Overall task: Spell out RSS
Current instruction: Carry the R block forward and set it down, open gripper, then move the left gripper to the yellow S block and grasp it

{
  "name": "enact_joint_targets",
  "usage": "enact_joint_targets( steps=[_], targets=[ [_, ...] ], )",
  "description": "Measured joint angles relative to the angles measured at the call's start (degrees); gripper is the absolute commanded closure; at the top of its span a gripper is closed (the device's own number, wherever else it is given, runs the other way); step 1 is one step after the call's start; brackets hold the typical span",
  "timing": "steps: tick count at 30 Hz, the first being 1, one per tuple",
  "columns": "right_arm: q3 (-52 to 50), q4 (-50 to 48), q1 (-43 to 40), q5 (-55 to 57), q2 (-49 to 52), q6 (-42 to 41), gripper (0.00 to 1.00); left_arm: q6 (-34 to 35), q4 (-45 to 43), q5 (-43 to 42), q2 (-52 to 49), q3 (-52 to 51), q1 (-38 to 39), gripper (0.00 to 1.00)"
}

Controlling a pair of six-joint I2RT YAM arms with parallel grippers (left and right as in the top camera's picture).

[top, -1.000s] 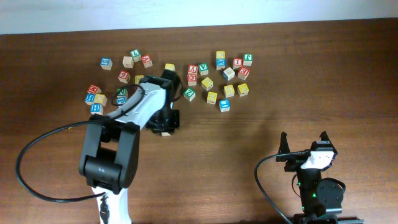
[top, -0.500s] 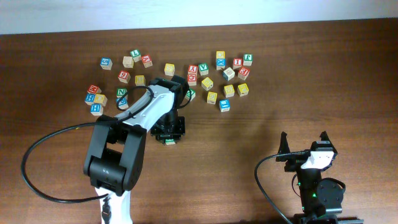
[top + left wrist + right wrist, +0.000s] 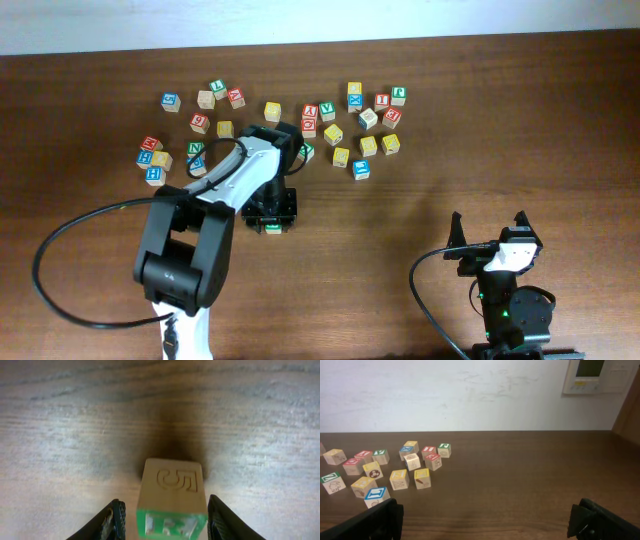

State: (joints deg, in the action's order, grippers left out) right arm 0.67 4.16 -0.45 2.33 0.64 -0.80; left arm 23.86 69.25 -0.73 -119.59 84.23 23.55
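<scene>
A wooden block with a green-framed R face and an embossed 5 on its side stands on the brown table, between the fingers of my left gripper. A small gap shows on each side of it, so the gripper is open around it. From overhead, the block peeks out under the left gripper, below the pile. My right gripper is open and empty at the front right; it also shows in the right wrist view, with bare table between its fingers. No S block can be picked out.
Many letter blocks lie scattered at the back of the table, one group at the left and one at the right; the right group also shows in the right wrist view. The left arm's cable loops over the front left.
My left gripper carried the block from the edge of the pile toward the front, into the middle of the table. In the last half second it hardly moved. The right arm stayed still.
</scene>
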Motion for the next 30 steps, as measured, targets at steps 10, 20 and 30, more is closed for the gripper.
enact_joint_targets(
  steps=[10, 20, 30],
  targets=[
    [0.0, 0.0, 0.0, 0.0, 0.0, 0.0, 0.02, -0.2, 3.0, -0.2, 14.4, 5.7, -0.5, 0.49],
    [0.0, 0.0, 0.0, 0.0, 0.0, 0.0, 0.02, -7.0, -7.0, -1.3, 19.7, 18.3, -9.4, 0.13],
    [0.0, 0.0, 0.0, 0.0, 0.0, 0.0, 0.01, -21.6, -22.3, 0.6, 9.3, 28.1, -9.4, 0.09]
  ],
)
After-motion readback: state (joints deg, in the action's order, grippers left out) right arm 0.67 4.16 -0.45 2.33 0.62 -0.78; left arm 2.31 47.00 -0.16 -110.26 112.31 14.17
